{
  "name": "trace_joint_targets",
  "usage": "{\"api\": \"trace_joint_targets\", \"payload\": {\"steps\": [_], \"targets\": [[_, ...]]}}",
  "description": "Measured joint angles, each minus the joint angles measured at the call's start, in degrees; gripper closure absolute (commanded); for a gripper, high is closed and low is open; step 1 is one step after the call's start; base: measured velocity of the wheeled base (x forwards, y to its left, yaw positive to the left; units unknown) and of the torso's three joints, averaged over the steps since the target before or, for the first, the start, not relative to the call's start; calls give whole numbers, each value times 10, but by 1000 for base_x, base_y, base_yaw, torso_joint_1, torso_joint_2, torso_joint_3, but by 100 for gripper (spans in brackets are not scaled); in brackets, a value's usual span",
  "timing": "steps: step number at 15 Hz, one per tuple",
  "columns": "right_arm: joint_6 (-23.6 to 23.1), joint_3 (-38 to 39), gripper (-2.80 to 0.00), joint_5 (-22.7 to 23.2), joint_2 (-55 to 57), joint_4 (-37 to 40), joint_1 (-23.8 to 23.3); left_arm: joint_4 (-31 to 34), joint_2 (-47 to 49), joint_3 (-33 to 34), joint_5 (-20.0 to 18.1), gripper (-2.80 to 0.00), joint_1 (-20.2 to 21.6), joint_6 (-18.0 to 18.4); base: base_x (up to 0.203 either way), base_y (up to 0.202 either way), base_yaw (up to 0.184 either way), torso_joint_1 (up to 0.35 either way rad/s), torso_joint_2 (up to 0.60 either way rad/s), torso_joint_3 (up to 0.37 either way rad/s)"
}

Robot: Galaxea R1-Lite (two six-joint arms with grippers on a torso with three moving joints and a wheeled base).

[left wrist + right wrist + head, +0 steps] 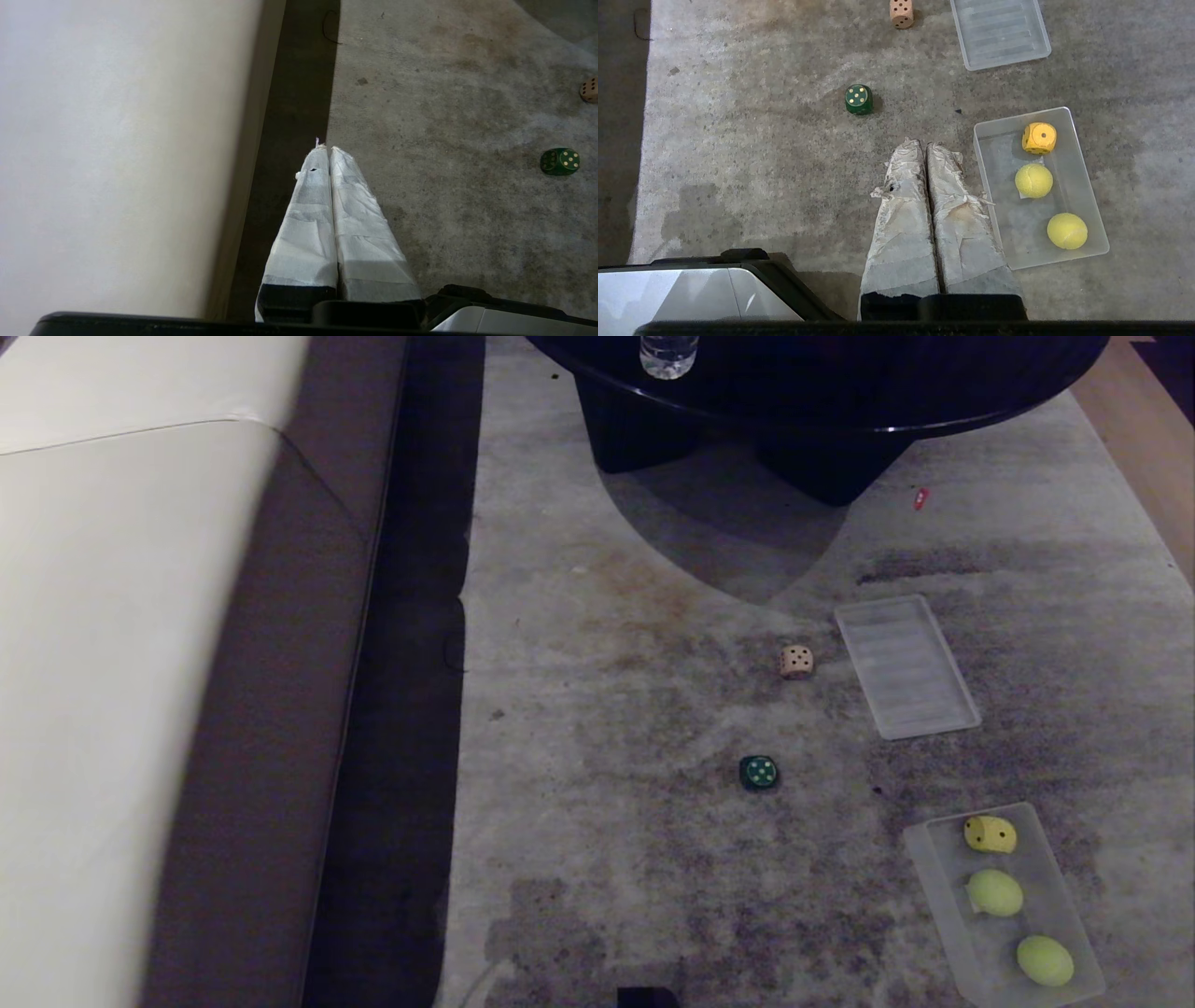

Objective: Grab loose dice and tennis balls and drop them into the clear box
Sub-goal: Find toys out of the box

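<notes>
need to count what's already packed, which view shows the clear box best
The right wrist view: the clear box is whole there, holding the yellow die and two tennis balls. The head view shows it at the lower right, dimmer and running to the picture's bottom edge. The left wrist view does not show it.

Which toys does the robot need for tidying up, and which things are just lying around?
For the job: green die and beige die, loose on the carpet; clear box, already holding a yellow die and two tennis balls.

Just lying about: ribbed lid, black table, glass, sofa, small red scrap.
</notes>
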Motion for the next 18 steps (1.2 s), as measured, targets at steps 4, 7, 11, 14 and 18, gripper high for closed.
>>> {"api": "trace_joint_targets", "payload": {"steps": [4, 7, 11, 14, 18], "targets": [[0, 0, 0, 1, 0, 0, 0, 0, 0, 0, 0, 0, 0, -1, 0, 0, 0, 2, 1, -168], [0, 0, 0, 1, 0, 0, 0, 0, 0, 0, 0, 0, 0, -1, 0, 0, 0, 4, 2, -200], [0, 0, 0, 0, 0, 0, 0, 0, 0, 0, 0, 0, 0, -1, 0, 0, 0, 3, 1, -191], [0, 0, 0, 0, 0, 0, 0, 0, 0, 0, 0, 0, 0, 1, 0, 0, 0, 2, 1, -57], [1, -31, 0, 2, 5, 27, 0, 0, 0, 0, 0, 0, 0, 1, 0, 0, 0, 0, 0, 0]]}}
